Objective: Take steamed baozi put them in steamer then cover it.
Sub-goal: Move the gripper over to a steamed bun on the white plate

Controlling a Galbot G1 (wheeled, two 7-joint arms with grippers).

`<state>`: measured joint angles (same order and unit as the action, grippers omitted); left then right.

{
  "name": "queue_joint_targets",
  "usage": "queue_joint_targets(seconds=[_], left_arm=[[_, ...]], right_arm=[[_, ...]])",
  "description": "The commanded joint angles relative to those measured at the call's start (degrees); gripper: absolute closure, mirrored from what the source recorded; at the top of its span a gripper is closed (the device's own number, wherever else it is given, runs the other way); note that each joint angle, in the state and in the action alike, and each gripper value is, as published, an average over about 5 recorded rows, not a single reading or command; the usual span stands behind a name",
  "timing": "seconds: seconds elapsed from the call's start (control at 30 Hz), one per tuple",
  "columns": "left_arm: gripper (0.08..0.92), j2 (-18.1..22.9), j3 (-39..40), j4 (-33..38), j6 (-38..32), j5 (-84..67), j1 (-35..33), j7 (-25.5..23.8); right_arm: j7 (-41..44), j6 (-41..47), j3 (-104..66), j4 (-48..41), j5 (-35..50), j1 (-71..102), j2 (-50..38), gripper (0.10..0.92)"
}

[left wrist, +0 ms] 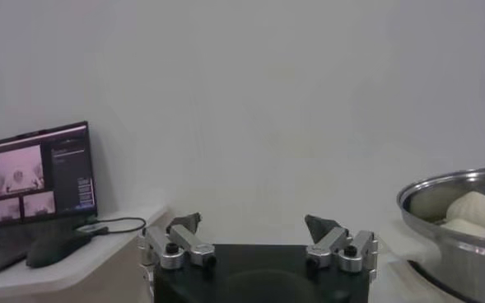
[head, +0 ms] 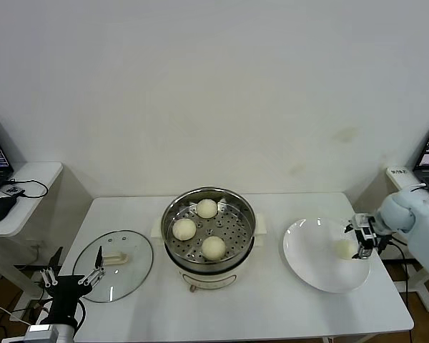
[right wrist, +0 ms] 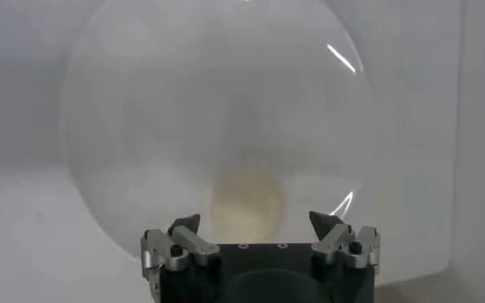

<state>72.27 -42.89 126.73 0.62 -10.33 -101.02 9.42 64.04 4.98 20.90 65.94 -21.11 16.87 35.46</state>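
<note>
There, baozi [right wrist: 244, 204] between open right gripper [right wrist: 256, 222] jaws

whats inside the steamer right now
Three baozi sit on the perforated tray of the steamer, uncovered. Whatever lies below the tray is hidden.

On the white table [head: 272, 300] the steamer [head: 209, 227] stands in the middle, and three baozi [head: 206, 209] lie on its perforated tray. A fourth bun [head: 343, 248] rests on the white plate [head: 307, 257] at the right side. The right gripper [head: 362, 239] is just beside this bun, over the plate's right edge, with its fingers apart. The glass lid [head: 118, 264] lies flat at the left of the steamer. The left gripper [head: 75, 275] hangs open near the lid's edge, at the table's left border.
</note>
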Motion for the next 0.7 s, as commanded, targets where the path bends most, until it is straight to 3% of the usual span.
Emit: queue_joint_targets(seconds=[0.03,0.57,0.7], left_arm=[[0.177,-0.09,-0.03,-0.58,0.01,-0.12,0.18,-0.02],[0.177,-0.08,0.21,-1.27,0.01,-0.12,0.84,0.03],[0.177,-0.01,0.21,-1.37,-0.01,-0.11,0.81,0.03]], right_arm=[[-0.03,-1.24,-1.54,-6.00,-2.92,1.37,4.49,0.203],[-1.40,-1.05,-1.28,-8.70,-4.00,0.14,6.28,0.204],[-1.24,-0.67,-1.11,-8.74,-4.32,-0.21,6.18,0.240]])
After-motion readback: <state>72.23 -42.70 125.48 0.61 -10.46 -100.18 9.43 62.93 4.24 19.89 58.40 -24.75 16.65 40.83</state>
